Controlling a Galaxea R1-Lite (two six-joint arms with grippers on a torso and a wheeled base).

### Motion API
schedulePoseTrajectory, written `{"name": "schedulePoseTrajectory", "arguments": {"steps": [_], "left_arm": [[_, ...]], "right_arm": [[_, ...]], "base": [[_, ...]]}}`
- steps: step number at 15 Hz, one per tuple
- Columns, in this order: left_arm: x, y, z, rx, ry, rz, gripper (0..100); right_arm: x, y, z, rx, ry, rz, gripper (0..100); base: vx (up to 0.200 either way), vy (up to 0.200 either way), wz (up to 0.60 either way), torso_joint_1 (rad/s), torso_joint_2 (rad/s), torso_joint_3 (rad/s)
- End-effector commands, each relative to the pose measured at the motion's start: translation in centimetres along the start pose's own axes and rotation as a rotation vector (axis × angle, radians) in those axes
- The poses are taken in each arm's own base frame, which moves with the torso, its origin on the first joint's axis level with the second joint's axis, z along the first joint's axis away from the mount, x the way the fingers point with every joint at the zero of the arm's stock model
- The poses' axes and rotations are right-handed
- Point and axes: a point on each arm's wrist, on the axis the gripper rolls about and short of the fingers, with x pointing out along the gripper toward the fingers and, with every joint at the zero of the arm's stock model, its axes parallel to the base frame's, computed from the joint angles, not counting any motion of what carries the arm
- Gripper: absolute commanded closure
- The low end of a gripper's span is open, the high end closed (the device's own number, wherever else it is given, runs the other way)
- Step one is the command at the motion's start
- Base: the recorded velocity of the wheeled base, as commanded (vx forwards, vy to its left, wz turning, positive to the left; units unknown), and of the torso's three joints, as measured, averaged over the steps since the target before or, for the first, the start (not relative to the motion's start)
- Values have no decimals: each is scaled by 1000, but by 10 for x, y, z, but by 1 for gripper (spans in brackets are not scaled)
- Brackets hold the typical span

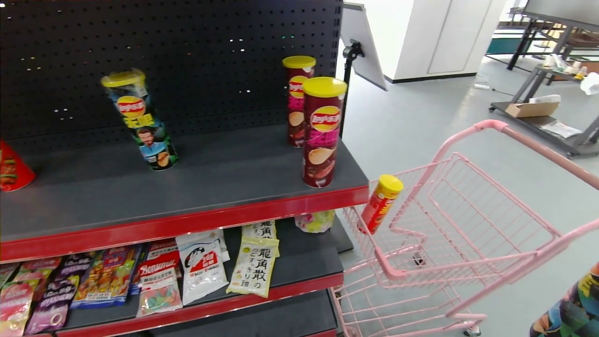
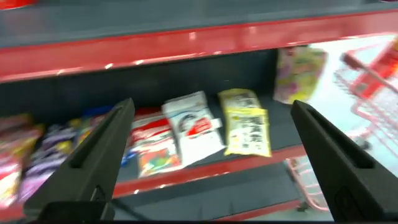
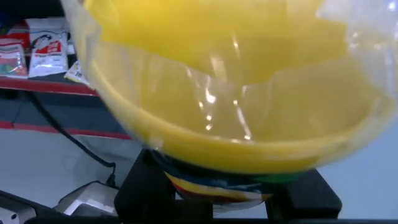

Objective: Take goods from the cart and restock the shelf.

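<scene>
- The right gripper [image 3: 224, 196] is clamped on a colourful chips can [image 3: 236, 106]; a dark finger is pressed against each side of the can's body just under the yellow lid.
- The can is held upright, and its lid, covered by a clear cap, is turned straight towards the wrist camera.
- In the head view the same can is seen on the robot's side of the pink cart [image 1: 486, 125], outside the basket's near rail and well apart from the shelf.
- The left gripper [image 2: 212, 104] is held with its fingers wide apart and nothing between them.
- It is pointed at the lower shelf [image 2: 249, 163], where a white bag [image 2: 193, 124] and a yellow bag [image 2: 249, 127] are laid side by side near the front edge.
- A red can [image 1: 380, 203] with a yellow lid is leaned inside the cart, against the basket's wall on the shelf's side.
- On the top shelf [image 1: 210, 178], two maroon cans [image 1: 323, 133] are stood upright at the right end, one behind the other.
- A blue can [image 1: 142, 121] is stood upright near the back panel, left of the middle.
- A red can [image 1: 11, 171] is cut off at the shelf's left end.
</scene>
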Motion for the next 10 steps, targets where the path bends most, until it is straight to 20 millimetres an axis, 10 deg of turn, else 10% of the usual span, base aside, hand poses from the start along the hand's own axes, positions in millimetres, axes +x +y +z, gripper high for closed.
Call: {"name": "schedulePoseTrajectory", "arguments": {"steps": [1,10], "left_arm": [[0,0,0,0,0,0,0],[0,0,0,2,0,2,0]], "right_arm": [[-1,0,0,-1,-7,1,100],[-13,4,-18,1,-54,80,100]], "base": [[0,0,600,-7,2,2],[0,133,67,3,2,2]]}}
